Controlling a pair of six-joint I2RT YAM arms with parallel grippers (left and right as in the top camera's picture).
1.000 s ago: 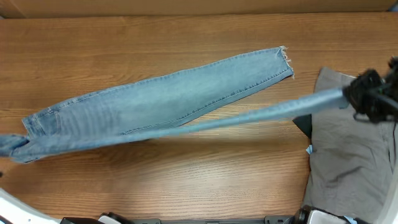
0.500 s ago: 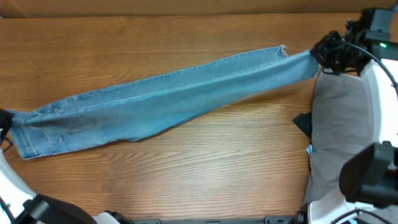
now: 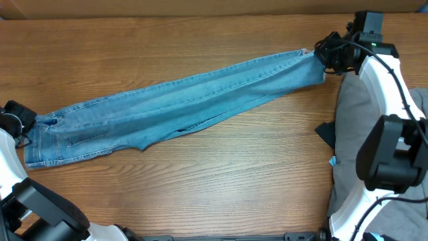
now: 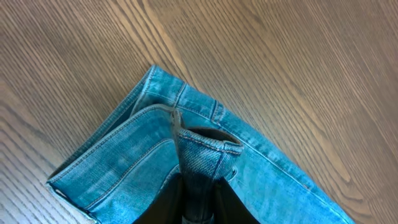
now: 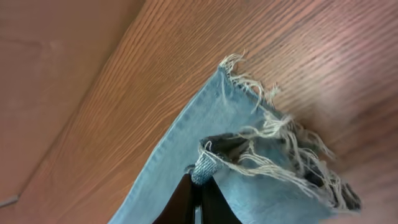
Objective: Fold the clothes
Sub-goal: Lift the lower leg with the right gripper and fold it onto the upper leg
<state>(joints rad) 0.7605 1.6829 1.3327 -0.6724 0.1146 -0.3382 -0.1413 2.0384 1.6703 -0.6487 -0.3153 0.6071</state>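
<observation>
The light-blue jeans [image 3: 180, 100] lie stretched across the table, one leg held over the other, running from the waist at the left to the frayed hems at the far right. My left gripper [image 3: 20, 117] sits at the waist end. In the left wrist view, this gripper [image 4: 198, 186] is shut on a bunched fold of the waistband [image 4: 205, 149]. At the hem end my right gripper [image 3: 324, 57] is low over the table. In the right wrist view, this gripper [image 5: 198, 177] is shut on a pinch of the frayed hem [image 5: 261, 134].
Grey trousers [image 3: 364, 147] lie crumpled at the right edge of the table, under the right arm [image 3: 394, 87]. A dark patch [image 3: 326, 134] and a small blue scrap [image 3: 332, 161] show at their left border. Bare wood table [image 3: 221, 181] runs along the front.
My right gripper carried the raised leg back and left, down toward the other leg's hem. My left gripper came into view at the left, and the waist end has settled on the table.
</observation>
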